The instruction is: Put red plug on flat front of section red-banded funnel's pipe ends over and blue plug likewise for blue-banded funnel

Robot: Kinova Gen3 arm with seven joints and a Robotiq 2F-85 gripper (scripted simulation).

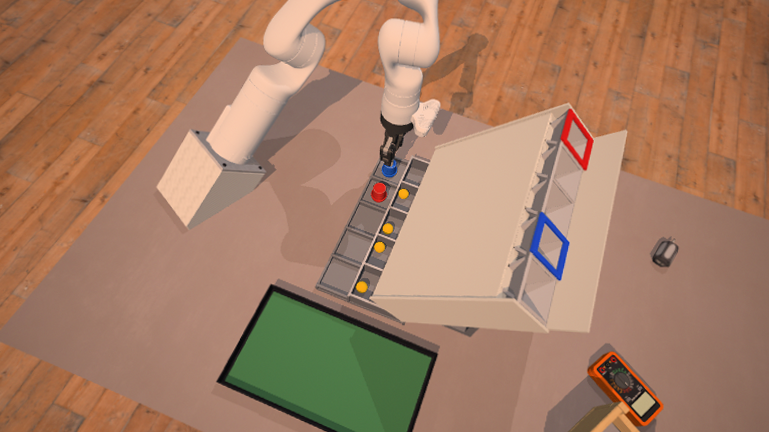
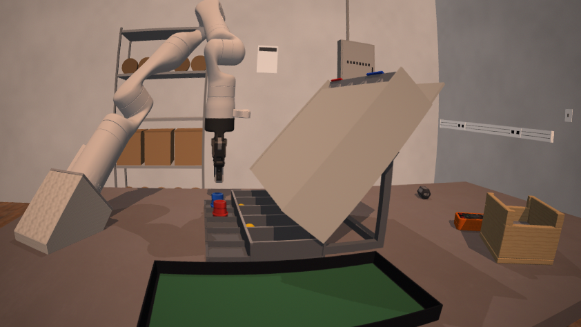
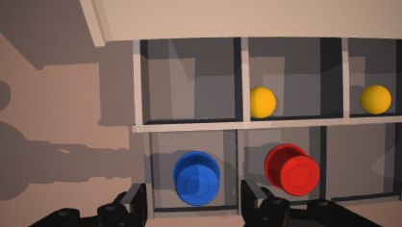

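Observation:
My gripper [image 1: 387, 160] [image 2: 219, 181] [image 3: 193, 197] is open and empty, a short way above the blue plug [image 1: 389, 169] [image 2: 217, 198] [image 3: 196, 180]. That plug stands on the flat front part of the end section farthest from the green tray. The red plug [image 1: 379, 192] [image 2: 219, 207] [image 3: 299, 176] stands on the neighbouring front part. Behind the blue plug the section shows no marble; behind the red one lies a yellow marble [image 1: 403, 193] [image 3: 263, 102]. The other three sections hold marbles too. The red band [image 1: 580, 125] [image 2: 336, 79] and blue band [image 1: 563, 260] [image 2: 375, 73] mark two funnels. The pipes are hidden.
The beige cover [image 1: 463, 218] [image 2: 317, 154] [image 3: 240, 19] slopes over the rear of the sections. The green tray [image 1: 309, 351] [image 2: 263, 292] shows no marbles. An orange multimeter [image 1: 622, 380] [image 2: 467, 222], a wooden box [image 2: 528, 243] and a small dark object [image 1: 665, 253] [image 2: 423, 192] stand beyond the cover.

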